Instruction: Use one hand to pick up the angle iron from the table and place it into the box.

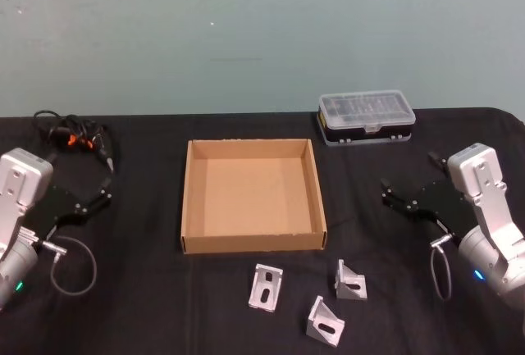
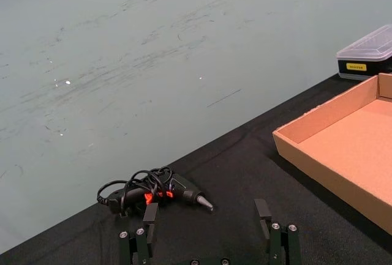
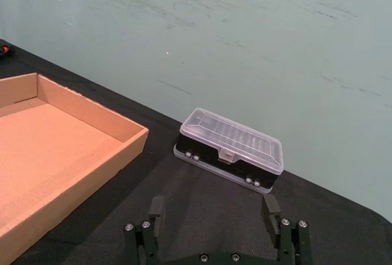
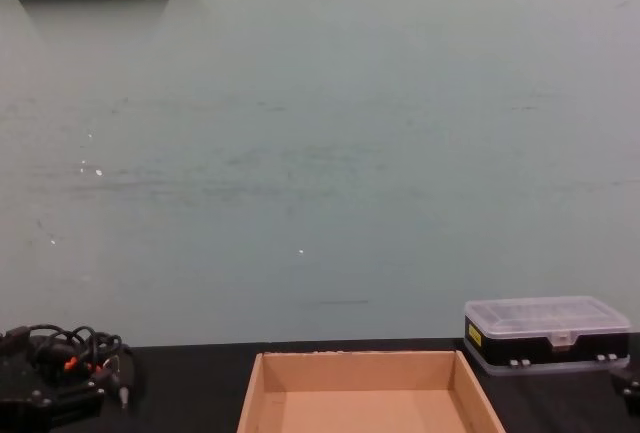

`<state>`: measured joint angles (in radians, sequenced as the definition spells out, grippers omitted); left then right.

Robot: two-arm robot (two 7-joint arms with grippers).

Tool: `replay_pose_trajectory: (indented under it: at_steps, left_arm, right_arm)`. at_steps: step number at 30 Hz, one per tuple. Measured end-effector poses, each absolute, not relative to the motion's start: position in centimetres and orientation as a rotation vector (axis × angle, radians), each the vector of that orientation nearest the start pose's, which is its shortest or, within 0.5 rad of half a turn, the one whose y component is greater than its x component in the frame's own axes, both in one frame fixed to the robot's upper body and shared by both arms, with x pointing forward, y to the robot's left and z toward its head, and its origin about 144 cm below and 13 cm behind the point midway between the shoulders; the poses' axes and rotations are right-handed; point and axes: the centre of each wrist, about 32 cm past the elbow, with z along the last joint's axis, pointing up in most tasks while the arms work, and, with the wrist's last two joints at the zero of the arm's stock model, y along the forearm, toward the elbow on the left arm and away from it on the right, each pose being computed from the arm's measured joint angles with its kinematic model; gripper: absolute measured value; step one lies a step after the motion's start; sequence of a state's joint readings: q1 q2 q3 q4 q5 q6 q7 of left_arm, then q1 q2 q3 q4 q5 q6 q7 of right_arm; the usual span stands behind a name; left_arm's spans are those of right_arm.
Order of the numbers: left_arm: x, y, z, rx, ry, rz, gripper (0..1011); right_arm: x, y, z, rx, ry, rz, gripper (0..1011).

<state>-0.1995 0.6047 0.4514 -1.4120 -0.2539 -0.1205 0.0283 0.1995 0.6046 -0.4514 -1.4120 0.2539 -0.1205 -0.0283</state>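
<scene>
Just in front of the box [image 1: 254,243], three angle irons [image 1: 326,320] sit on the counter [image 1: 148,306]; left pincer [image 1: 107,181] parked released left of the box, so I'd drop the released right pincer [image 1: 387,193], hanging right of it, onto the rightmost angle iron [image 1: 350,280], straddling one flange squarely.

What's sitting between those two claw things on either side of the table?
The cardboard box lies between the left gripper and the right gripper, both open, as the head view shows.
</scene>
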Motion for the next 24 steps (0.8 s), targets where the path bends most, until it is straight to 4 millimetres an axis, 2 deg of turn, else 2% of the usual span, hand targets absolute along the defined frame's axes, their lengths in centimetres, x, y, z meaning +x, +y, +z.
replay_pose_trajectory:
  at_steps: [24]
  left_arm:
    - [48.86,30.97,113.98,0.304,-0.285,1.248,1000]
  right_arm:
    - [48.86,-30.96,113.98,-0.305,-0.285,-1.248,1004]
